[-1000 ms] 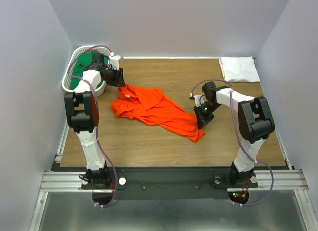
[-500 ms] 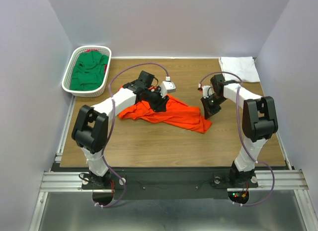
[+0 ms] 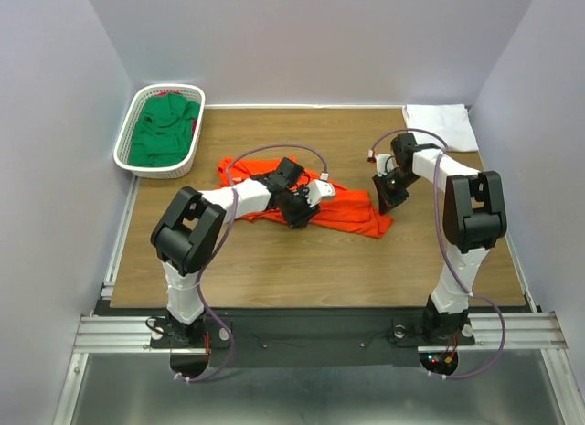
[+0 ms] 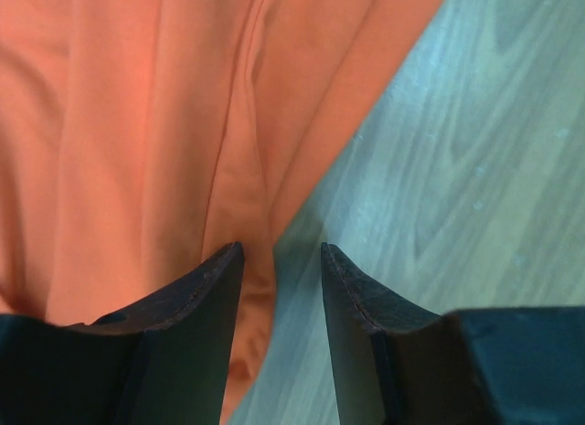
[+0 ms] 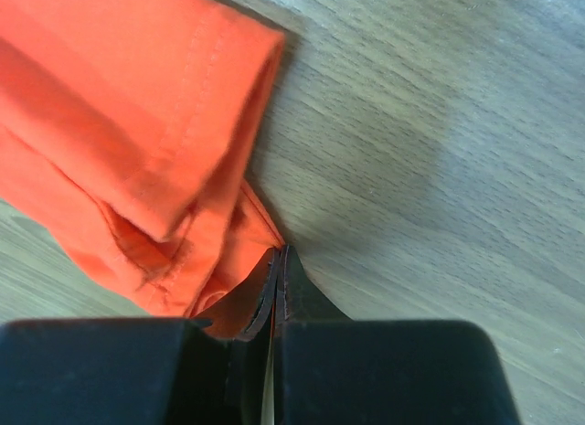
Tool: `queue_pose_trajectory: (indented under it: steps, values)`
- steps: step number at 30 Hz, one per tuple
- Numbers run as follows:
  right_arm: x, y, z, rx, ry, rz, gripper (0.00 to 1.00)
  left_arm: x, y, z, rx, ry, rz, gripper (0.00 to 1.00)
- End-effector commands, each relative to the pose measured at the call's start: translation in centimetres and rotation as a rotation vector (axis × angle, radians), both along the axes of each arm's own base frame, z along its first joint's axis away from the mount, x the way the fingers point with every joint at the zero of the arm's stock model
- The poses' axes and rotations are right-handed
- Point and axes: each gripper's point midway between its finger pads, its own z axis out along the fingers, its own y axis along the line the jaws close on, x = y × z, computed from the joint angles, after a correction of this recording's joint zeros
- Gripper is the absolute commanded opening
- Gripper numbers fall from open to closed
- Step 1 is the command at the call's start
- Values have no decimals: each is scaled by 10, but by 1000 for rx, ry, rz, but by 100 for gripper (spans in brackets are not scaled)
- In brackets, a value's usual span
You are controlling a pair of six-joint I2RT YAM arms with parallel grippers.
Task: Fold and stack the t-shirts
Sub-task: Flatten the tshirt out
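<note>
I work inside a small booth with plain pale walls point(image 3: 311, 41) at the back and on both sides. The tabletop point(image 3: 274, 270) is brown wood with a fine grain, and a metal rail point(image 3: 320, 332) runs along its near edge, where my two arms are bolted. The orange-red t-shirt point(image 3: 352, 217) lies crumpled in the middle of the tabletop, stretched from left to right, with many folds in the cloth. My left jaws stand apart, low over the near edge of this shirt. Through the gap between them I see the edge of the cloth and the bare wood beside it. My right jaws are pressed together on the right end of the shirt, and a thin piece of the orange cloth is pinched between their tips, just next to a stitched hem. The white t-shirt point(image 3: 439, 128) lies flat and folded in the far right corner. In the far left corner stands a white mesh basket point(image 3: 123, 153), and the dark green t-shirt point(image 3: 163, 132) lies bunched inside it.
</note>
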Motion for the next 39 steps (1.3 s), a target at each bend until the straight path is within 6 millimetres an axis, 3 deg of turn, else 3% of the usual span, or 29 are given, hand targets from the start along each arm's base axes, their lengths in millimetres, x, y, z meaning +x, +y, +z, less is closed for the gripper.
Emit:
queue_pose_trajectory:
  steps: [1, 2, 4, 5, 6, 7, 11, 15, 18, 19, 20, 22, 23, 25, 30, 34, 35, 37, 39]
  values:
    - [13, -2, 8, 1, -39, 1, 0, 16, -3, -6, 45, -109, 10, 48]
    - [14, -4, 7, -4, -38, -2, 1, 16, 0, -8, 66, -120, 12, 34]
    - [19, -9, 8, -12, -49, -14, 1, 3, 7, -14, 108, -101, -38, 18]
    - [22, -14, 8, -19, -53, -20, 1, -13, 14, -13, 118, -69, -67, 7]
    - [24, -16, 8, -22, -57, -27, 1, -20, 19, -11, 127, -73, -110, 3]
    - [24, -19, 7, -23, -52, -30, 1, -27, 21, 4, 107, -88, -139, 0]
    - [29, -28, 7, -29, -61, -43, 1, -72, 51, 17, 145, -79, -312, 0]
    - [28, -31, 6, -29, -59, -43, 1, -118, 79, 4, 229, -5, -445, 0]
    - [29, -32, 4, -30, -59, -43, 1, -141, 91, -11, 277, 42, -536, 4]
    - [30, -32, 5, -32, -63, -39, 1, -144, 92, -12, 284, 44, -548, 15]
    - [32, -33, 7, -33, -70, -42, 1, -148, 93, -14, 289, 48, -562, 17]
    - [35, -34, 8, -38, -77, -42, 1, -158, 92, -14, 290, 53, -613, 15]
    - [36, -34, 9, -44, -81, -42, 1, -163, 91, -13, 286, 58, -638, 6]
    - [42, -37, 10, -59, -92, -42, 1, -174, 95, -14, 299, 72, -677, 0]
    - [62, -45, 8, -85, -119, -51, 1, -216, 104, -15, 354, 19, -871, 0]
    - [77, -42, 14, -71, -148, -59, 1, -226, 99, -11, 338, -47, -926, 0]
    - [79, -41, 16, -58, -152, -55, 1, -226, 91, -6, 312, -61, -917, 11]
    - [82, -40, 22, -51, -171, -50, 13, -223, 77, 3, 266, -74, -870, 25]
    - [81, -35, 36, -29, -199, -41, 35, -216, 56, 20, 208, -76, -786, 35]
